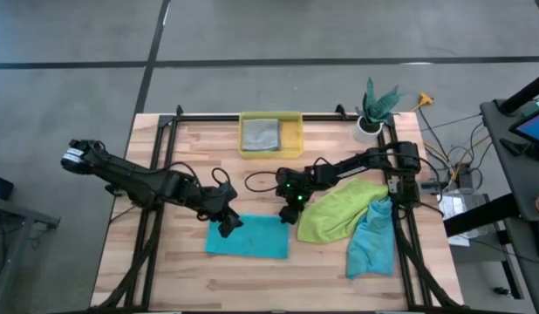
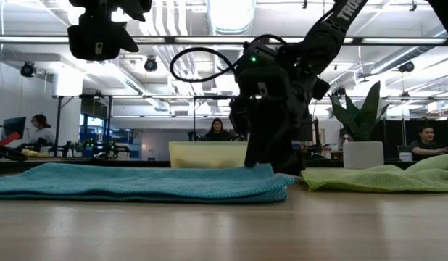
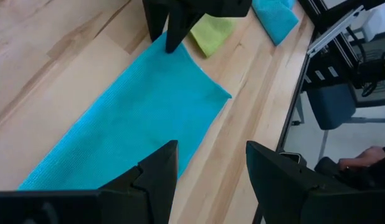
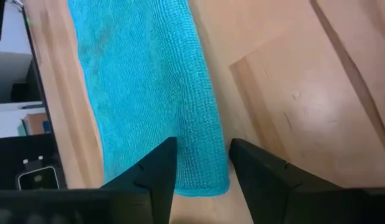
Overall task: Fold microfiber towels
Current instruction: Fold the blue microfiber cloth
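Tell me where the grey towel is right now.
In the high view, the grey towel lies inside the yellow bin at the table's far edge, left of the potted plant.

Light wooden plank surface [image 1: 165, 270] edged by a black metal frame [image 1: 147, 228], standing on a grey concrete floor [image 1: 69, 52] crossed by dark seams. Beyond it, an open-plan office: white ceiling with exposed ducts and bright strip lights [image 2: 231, 11], desks with monitors [image 2: 14, 127], and seated people [image 2: 218, 130]. A potted plant [image 1: 374, 109] occupies one corner.
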